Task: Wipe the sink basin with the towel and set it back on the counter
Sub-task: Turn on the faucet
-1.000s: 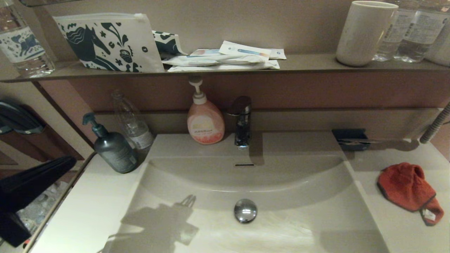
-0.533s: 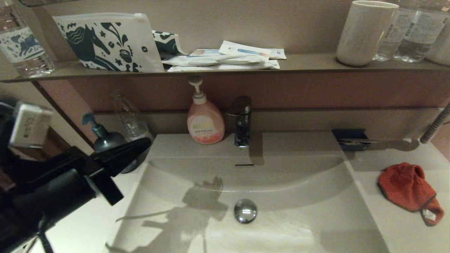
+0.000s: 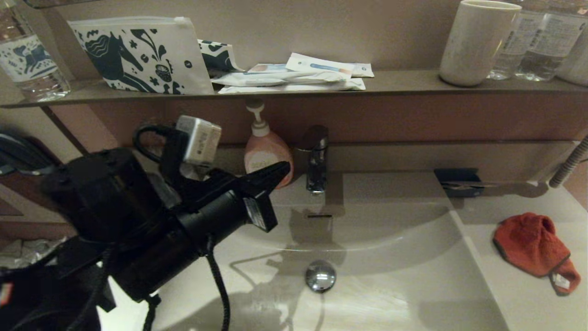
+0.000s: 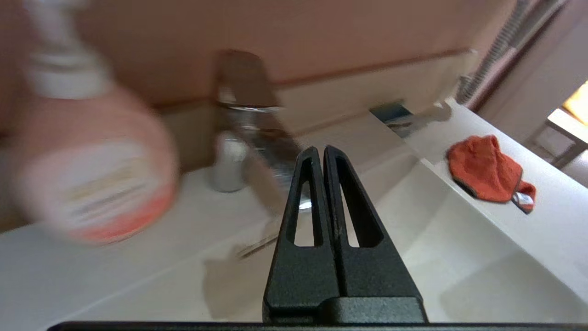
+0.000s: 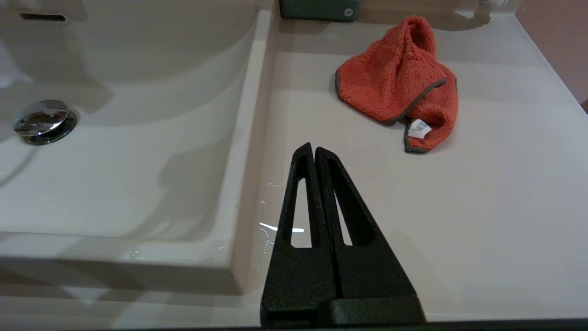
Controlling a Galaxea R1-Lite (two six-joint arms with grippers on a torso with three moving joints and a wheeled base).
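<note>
The red-orange towel [image 3: 530, 246] lies crumpled on the counter [image 3: 519, 303] right of the sink basin [image 3: 381, 294], its white tag toward the front; it also shows as the towel [image 4: 487, 172] and the towel [image 5: 397, 87] in the wrist views. My left gripper [image 3: 284, 168] is shut and empty, raised over the basin's back left, its tip near the faucet [image 3: 316, 158]. In its own view the left gripper [image 4: 318, 151] points toward the faucet [image 4: 250, 124]. My right gripper [image 5: 312, 149] is shut and empty, low over the counter [image 5: 459, 220] in front of the towel; it is out of the head view.
A pink soap bottle [image 3: 268, 154] stands left of the faucet. The chrome drain plug [image 3: 320, 276] sits mid-basin. A dark blue packet [image 3: 457, 181] lies at the counter's back right. The brown shelf [image 3: 404, 85] above holds a pouch, sachets, a cup [image 3: 475, 43] and bottles.
My left arm has swung to the right, from the left edge of the head view to over the basin's back left, hiding the grey pump bottle. The towel has not moved.
</note>
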